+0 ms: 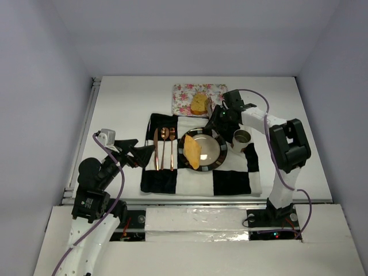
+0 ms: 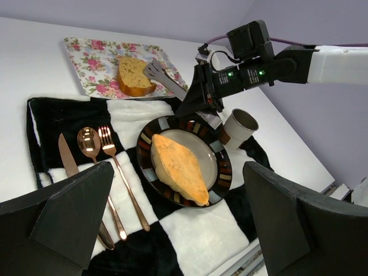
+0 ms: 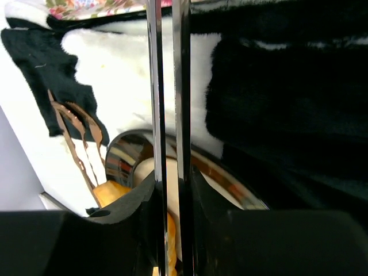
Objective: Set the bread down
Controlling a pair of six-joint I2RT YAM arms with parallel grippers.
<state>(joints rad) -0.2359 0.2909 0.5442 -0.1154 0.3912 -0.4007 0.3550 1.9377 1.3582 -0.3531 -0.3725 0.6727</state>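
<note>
Currently right gripper [image 2: 194,105] clamps tongs [image 2: 160,75], squeezed narrow, empty, by round bread [image 2: 133,76] on napkin [image 2: 92,63]; left gripper [image 1: 141,153] gapes. Risk: narrow tips shove bread instead of gripping.

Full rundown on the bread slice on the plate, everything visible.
The long bread slice is a golden-orange oval with tapered ends and a toasted-looking surface. It lies flat on the left part of the plate, its near end resting on the striped rim. Only the plate touches it.
</note>
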